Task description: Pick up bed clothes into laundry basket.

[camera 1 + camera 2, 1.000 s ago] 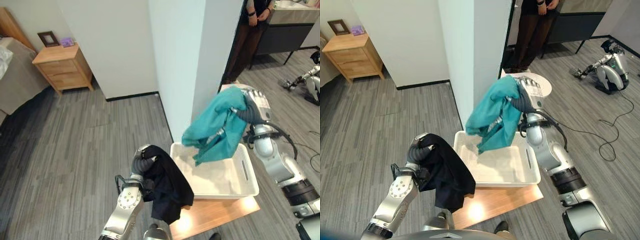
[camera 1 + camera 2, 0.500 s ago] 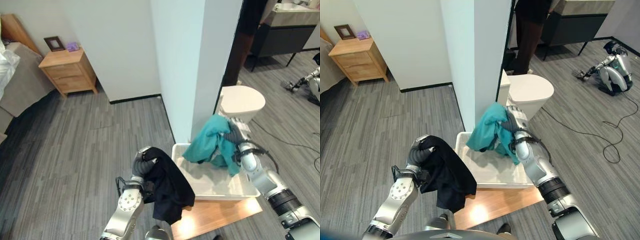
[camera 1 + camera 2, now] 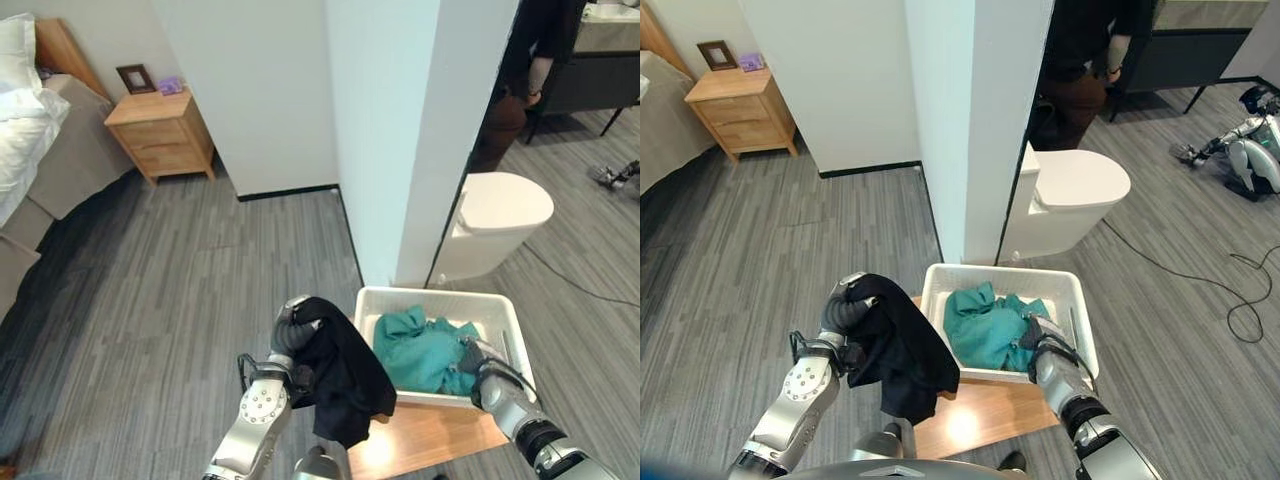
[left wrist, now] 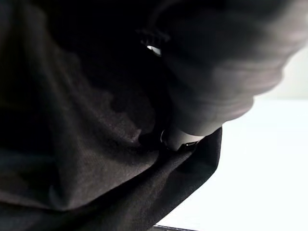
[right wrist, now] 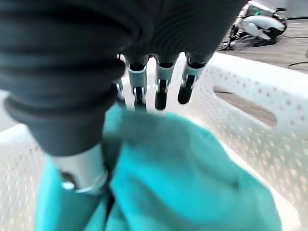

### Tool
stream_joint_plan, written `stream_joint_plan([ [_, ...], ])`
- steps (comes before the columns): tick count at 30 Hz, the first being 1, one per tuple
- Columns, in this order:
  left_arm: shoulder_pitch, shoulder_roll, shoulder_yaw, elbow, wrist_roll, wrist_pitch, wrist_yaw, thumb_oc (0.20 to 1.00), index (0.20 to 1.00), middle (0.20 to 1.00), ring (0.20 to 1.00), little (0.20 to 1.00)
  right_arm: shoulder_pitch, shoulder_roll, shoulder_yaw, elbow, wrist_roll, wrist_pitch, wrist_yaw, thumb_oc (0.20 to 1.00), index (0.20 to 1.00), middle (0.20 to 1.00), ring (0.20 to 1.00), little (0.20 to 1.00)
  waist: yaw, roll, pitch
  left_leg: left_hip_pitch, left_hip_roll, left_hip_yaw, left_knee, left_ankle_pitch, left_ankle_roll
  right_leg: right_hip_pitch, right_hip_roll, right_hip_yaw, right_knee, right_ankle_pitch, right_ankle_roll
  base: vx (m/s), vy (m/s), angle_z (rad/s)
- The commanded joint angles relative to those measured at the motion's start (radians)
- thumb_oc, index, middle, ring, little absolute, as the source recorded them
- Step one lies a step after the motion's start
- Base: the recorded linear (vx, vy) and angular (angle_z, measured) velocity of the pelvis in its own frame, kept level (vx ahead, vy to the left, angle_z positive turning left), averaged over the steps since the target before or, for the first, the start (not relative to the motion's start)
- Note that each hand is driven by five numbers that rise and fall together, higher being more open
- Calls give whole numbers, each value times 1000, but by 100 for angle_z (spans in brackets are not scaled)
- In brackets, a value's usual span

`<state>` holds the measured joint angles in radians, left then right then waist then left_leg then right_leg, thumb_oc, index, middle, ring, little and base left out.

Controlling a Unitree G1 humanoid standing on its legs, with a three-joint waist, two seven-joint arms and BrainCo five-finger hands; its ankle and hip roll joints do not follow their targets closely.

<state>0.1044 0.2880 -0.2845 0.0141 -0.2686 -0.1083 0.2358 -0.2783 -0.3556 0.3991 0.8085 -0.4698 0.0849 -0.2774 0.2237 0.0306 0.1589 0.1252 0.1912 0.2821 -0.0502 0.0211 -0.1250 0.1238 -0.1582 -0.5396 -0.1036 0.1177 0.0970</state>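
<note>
The left hand [image 3: 292, 330] is buried in a black garment [image 3: 340, 380] hanging limp beside the white laundry basket [image 3: 375, 300]; its fingers are hidden. Inside lies a soft teal garment [image 3: 425, 350], the right hand's [image 5: 159, 89] straight fingers resting above it. Both look light and floppy, best bunched.

garment [image 3: 985, 328] in basket [image 3: 1077, 312], toilet [image 3: 1065, 205] behind

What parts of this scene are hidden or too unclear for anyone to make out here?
- Left hand: its fingers are buried under the black garment in the eye and left wrist views, so its grip is unreadable.
- White laundry basket: its floor lies under the teal cloth.
- Person: cut off by the top edge and partly behind the white wall.
- Bed: cut off at the left edge.
</note>
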Motion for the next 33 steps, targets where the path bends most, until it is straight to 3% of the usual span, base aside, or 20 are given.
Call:
stream_joint_plan([
  [1,-83,-7,-36,-50,38,-51,28,200,200,200,200,200,-102,-75,-25,-100,38,-48,-38,1000,1000,1000,1000,1000,19,11,-8,-91,45,35,-37,102,-26,153,-41,-29,16,-162,98,17,-5,-7],
  [4,-83,-12,-6,-35,84,-48,56,200,200,200,200,200,-32,-134,-103,-265,48,-69,-57,1000,1000,1000,1000,1000,-2,12,-9,-82,44,42,-37,98,-26,156,-41,-27,16,-163,99,21,-2,-1],
  [6,-88,-3,47,-49,157,-46,101,200,200,200,200,200,36,-182,-222,-407,65,-112,-131,1000,1000,1000,1000,1000,-21,17,-13,-74,42,43,-37,93,-25,156,-42,-24,16,-163,100,29,1,-7],
  [10,-99,45,132,-140,281,-52,180,200,200,200,200,200,110,-215,-351,-405,83,-121,-213,1000,1000,1000,1000,1000,-26,21,-24,-70,42,41,-37,93,-28,157,-41,-23,16,-163,99,33,-23,-6],
  [11,-126,74,183,-192,349,-56,229,200,200,200,200,200,140,-222,-395,-353,101,-107,-248,1000,1000,1000,1000,1000,-32,23,-27,-66,42,42,-37,94,-31,160,-39,-23,16,-165,99,0,0,0],
  [14,-166,103,218,-272,407,-70,254,200,200,200,200,200,192,-239,-411,-222,90,-79,-258,1000,1000,1000,1000,1000,-43,25,-31,-68,43,42,-37,97,-35,157,-39,-21,16,-164,101,0,0,0],
  [16,-184,108,216,-302,411,-72,253,200,200,200,200,200,200,-238,-412,-154,102,-74,-259,1000,1000,1000,1000,1000,-45,27,-32,-69,43,41,-37,97,-37,156,-39,-22,16,-164,102,0,0,0],
  [20,-311,98,154,-351,442,-62,220,200,200,200,200,200,243,-149,-372,210,198,-36,-196,1000,1000,1000,1000,1000,-74,43,-33,-68,43,53,-37,97,-40,150,-43,-11,16,-167,109,-1,-2,1],
  [22,-345,90,139,-340,444,-58,221,200,200,200,200,200,243,-129,-379,246,243,-44,-186,1000,1000,1000,1000,1000,-77,46,-33,-67,44,57,-37,97,-40,149,-44,-9,16,-168,111,0,0,0],
  [25,-469,57,76,-285,450,-36,206,200,200,200,200,200,284,-53,-441,339,455,-73,-125,1000,1000,1000,1000,1000,-126,65,-31,-59,44,74,-37,92,-42,141,-53,9,16,-169,116,-3,13,-23],
  [33,-589,12,6,-153,407,-25,190,200,200,200,200,200,333,-24,-392,422,419,-52,-63,1000,1000,1000,1000,1000,-179,82,-22,-43,51,108,-37,81,-40,118,-62,44,16,-163,129,-12,4,-17],
])
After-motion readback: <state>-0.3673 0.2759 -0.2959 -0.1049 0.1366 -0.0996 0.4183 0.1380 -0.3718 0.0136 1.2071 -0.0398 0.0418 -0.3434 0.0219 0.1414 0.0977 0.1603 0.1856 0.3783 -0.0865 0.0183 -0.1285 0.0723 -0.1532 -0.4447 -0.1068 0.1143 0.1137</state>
